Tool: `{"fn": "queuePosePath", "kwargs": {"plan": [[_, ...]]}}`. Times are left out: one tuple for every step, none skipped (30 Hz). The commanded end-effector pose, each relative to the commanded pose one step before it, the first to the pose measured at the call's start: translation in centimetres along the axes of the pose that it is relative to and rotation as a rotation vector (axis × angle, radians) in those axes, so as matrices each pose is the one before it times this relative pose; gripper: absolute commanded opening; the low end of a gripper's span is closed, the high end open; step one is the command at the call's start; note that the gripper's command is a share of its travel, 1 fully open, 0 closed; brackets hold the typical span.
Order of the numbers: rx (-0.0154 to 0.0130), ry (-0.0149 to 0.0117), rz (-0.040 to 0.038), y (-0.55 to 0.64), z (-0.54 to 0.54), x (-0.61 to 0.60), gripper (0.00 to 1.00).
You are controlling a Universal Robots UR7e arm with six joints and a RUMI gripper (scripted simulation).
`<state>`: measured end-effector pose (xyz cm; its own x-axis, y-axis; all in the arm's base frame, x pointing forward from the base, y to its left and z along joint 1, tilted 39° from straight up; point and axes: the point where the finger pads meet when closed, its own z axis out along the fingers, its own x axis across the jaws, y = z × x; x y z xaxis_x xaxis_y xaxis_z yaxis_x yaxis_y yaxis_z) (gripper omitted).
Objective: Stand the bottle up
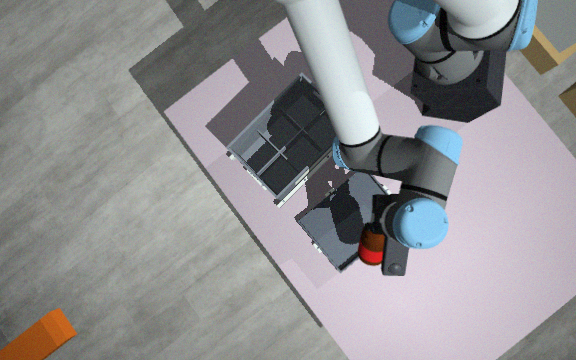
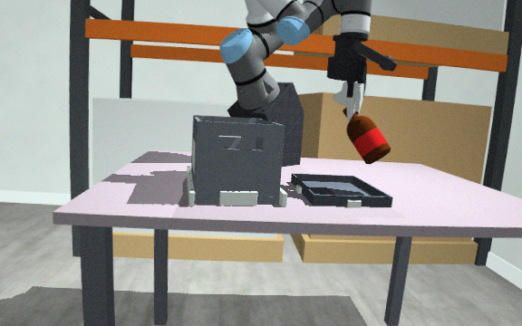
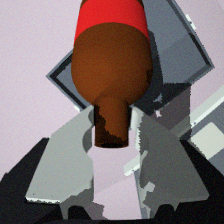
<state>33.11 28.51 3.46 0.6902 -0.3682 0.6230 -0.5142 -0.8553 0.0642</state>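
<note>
Clamped on the neck of the brown bottle (image 2: 368, 140), the gripper (image 2: 352, 100) hangs well above the table (image 2: 447, 199). From it the bottle dangles tilted, base swung down and to the right, its red label (image 3: 111, 17) toward the base. Below lies the dark tray (image 2: 342, 190); the bottle seems to hang over the tray's right edge. Left of the tray stands the grey crate (image 2: 237, 158).

Warehouse: pallet racking (image 2: 79, 91), cardboard boxes (image 2: 424, 131)
</note>
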Motion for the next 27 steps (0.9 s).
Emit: {"fn": "queuePosePath", "kwargs": {"plan": [[0.00125,0.00021,-0.0224,-0.039,-0.039,0.014,0.0],[0.0,0.0,-0.01079,-0.002,0.0,0.0,0.0],[0.0,0.0,-0.01225,-0.002,0.0,0.0,0.0],[0.0,0.0,-0.01354,-0.002,0.0,0.0,0.0],[0.0,0.0,-0.01462,-0.001,0.0,0.0,0.0],[0.0,0.0,-0.01545,-0.001,0.0,0.0,0.0],[0.0,0.0,-0.01603,-0.001,0.0,0.0,0.0],[0.0,0.0,-0.01631,0.0,0.0,0.0,0.0],[0.0,0.0,-0.01631,0.0,0.0,0.0,0.0],[0.0,0.0,-0.01603,0.001,0.0,0.0,0.0],[0.0,0.0,-0.01545,0.001,0.0,0.0,0.0],[0.0,0.0,-0.01462,0.001,0.0,0.0,0.0],[0.0,0.0,-0.01354,0.002,0.0,0.0,0.0],[0.0,0.0,-0.01225,0.002,0.0,0.0,0.0],[0.0,0.0,0.0,0.0,0.0,0.0,0.0],[0.0,0.0,0.0,0.0,0.0,0.0,0.0],[0.0,0.0,-0.01079,0.002,0.0,0.0,0.0],[0.0,0.0,-0.0092,0.002,0.0,0.0,0.0],[0.0,0.0,-0.00754,0.001,0.0,0.0,0.0],[0.0,0.0,-0.00587,0.001,0.0,0.0,0.0],[0.0,0.0,-0.00426,0.001,0.0,0.0,0.0],[0.0,0.0,-0.00279,0.001,0.0,0.0,0.0],[0.0,0.0,-0.00154,0.0,0.0,0.0,0.0],[0.0,0.0,-0.00061,0.0,0.0,0.0,0.0],[0.0,0.0,-0.00009,0.0,0.0,0.0,0.0],[0.0,0.0,0.0,0.0,0.0,0.0,0.0],[0.0,0.0,0.0,0.0,0.0,0.0,0.0]]}}
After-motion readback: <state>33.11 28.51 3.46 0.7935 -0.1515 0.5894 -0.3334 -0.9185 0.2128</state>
